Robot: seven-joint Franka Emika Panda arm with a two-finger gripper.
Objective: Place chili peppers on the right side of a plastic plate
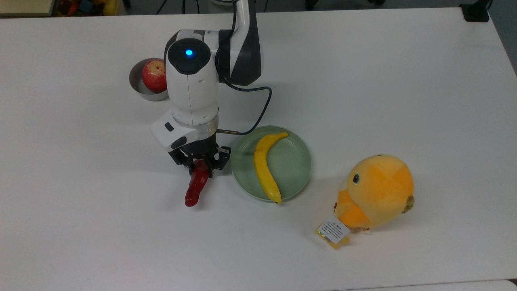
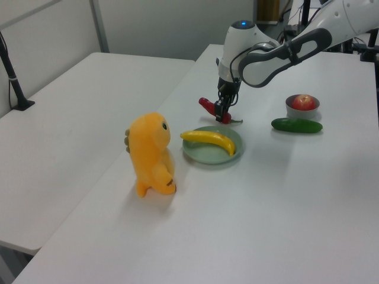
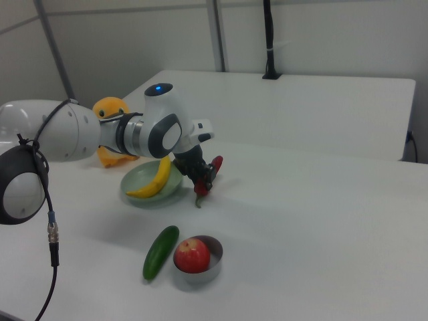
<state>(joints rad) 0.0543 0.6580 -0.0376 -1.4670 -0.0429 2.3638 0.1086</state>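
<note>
**Robot arm holds a red chili beside a green plate**

In the top view, a grey bowl with a red apple sits at upper left. Just right of it, the white arm reaches down the frame; its gripper is clamped on the stem end of the chili pepper, which points toward the bottom edge, left of centre. Immediately right, not touching, lies the plastic plate holding a banana. An orange plush toy stands at lower right.
</note>
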